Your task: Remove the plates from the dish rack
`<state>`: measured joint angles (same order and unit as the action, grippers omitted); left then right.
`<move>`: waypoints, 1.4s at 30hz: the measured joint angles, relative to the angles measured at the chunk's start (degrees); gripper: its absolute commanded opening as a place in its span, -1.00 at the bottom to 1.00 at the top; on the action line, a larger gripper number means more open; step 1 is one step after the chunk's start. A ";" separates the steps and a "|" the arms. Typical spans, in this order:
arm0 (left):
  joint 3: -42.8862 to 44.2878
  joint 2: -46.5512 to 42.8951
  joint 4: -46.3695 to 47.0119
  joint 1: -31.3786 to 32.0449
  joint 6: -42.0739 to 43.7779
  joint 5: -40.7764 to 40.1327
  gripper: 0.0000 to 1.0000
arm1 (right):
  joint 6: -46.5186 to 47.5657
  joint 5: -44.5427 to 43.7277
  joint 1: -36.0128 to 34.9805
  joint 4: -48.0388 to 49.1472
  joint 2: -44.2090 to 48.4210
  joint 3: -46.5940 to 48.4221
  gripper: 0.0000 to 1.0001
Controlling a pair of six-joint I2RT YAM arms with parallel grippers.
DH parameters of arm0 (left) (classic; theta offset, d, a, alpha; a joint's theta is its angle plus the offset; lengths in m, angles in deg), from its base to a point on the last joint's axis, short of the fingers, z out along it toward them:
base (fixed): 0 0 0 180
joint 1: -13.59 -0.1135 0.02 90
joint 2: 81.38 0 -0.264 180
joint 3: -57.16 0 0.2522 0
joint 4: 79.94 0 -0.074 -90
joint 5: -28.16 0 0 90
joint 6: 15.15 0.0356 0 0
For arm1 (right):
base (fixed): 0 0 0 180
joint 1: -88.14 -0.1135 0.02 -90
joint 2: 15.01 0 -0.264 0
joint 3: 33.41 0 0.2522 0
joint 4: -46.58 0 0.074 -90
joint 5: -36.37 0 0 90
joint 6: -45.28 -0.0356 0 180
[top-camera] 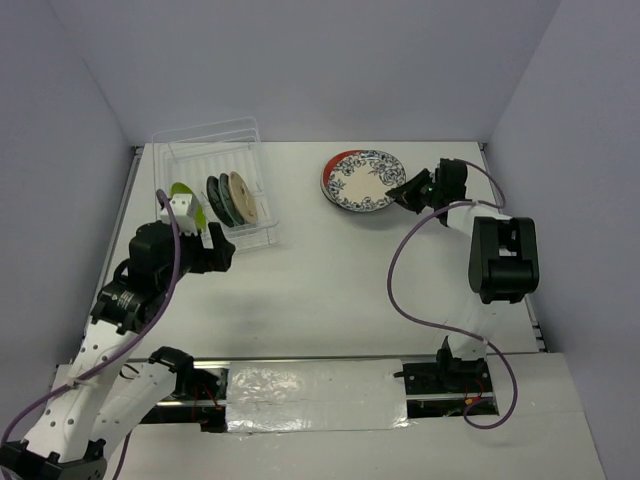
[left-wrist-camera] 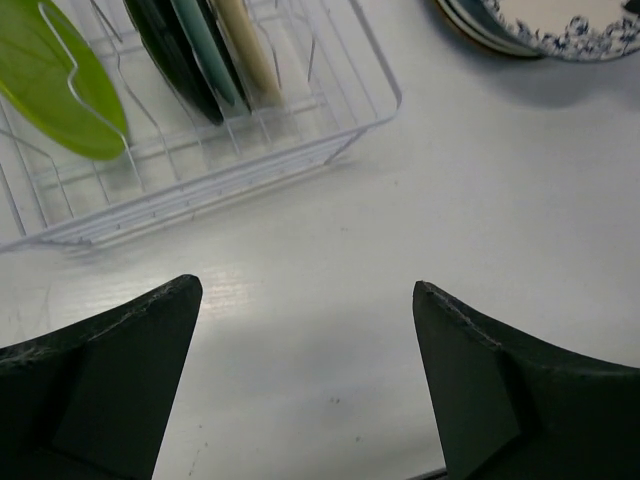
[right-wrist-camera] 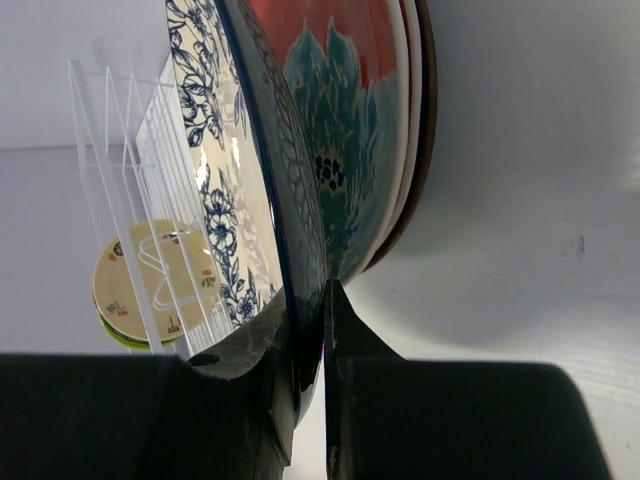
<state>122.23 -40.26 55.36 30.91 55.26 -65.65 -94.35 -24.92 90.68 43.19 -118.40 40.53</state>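
The clear dish rack (top-camera: 215, 150) stands at the back left, holding a lime green plate (top-camera: 186, 200) and a dark, a teal and a tan plate (top-camera: 232, 198) on edge. My left gripper (top-camera: 200, 225) hovers at the rack's near side, open and empty (left-wrist-camera: 305, 288), above bare table. At the back right, the white plate with the dark blue rim (top-camera: 365, 180) lies over a red floral plate (top-camera: 335, 170). My right gripper (top-camera: 400, 192) is shut on the blue-rimmed plate's right edge (right-wrist-camera: 308, 300), one finger above the rim and one below.
In the left wrist view the rack's corner (left-wrist-camera: 340, 120) lies ahead, with the green plate (left-wrist-camera: 55, 80) at the far left. A brown dish edge (right-wrist-camera: 425, 130) shows under the red plate (right-wrist-camera: 340, 120). A taped strip (top-camera: 310, 395) runs along the near edge.
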 measured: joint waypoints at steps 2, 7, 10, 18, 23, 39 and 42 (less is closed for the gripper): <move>-3.08 -1.79 -0.11 0.00 0.26 0.46 0.99 | -0.09 0.76 0.13 -0.13 -1.70 1.68 -0.84; -3.93 -2.91 -0.39 0.00 0.37 0.98 0.99 | -0.44 1.92 0.11 -2.25 -6.54 6.75 -0.70; -3.96 -3.58 -0.37 0.00 0.35 1.14 0.99 | -0.26 1.90 -0.02 -3.91 -8.09 8.83 -0.58; -3.96 -5.75 -0.35 0.00 0.35 1.09 0.99 | 1.33 2.38 -1.03 -8.52 -11.23 17.62 0.23; -3.98 -6.14 -0.33 0.00 0.35 1.09 0.99 | 5.81 -3.96 -4.55 -19.67 -12.48 25.38 0.48; -4.20 -6.19 -0.33 0.00 0.33 0.76 0.99 | 15.28 -21.90 -10.51 -45.22 -20.72 45.29 0.74; -4.35 -6.19 -0.35 0.00 0.33 0.66 0.99 | 16.33 -22.56 -10.80 -48.72 -21.73 48.28 0.75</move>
<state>117.89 -46.44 55.01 30.91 55.59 -65.00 -78.02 -47.48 79.89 -5.53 -140.13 88.82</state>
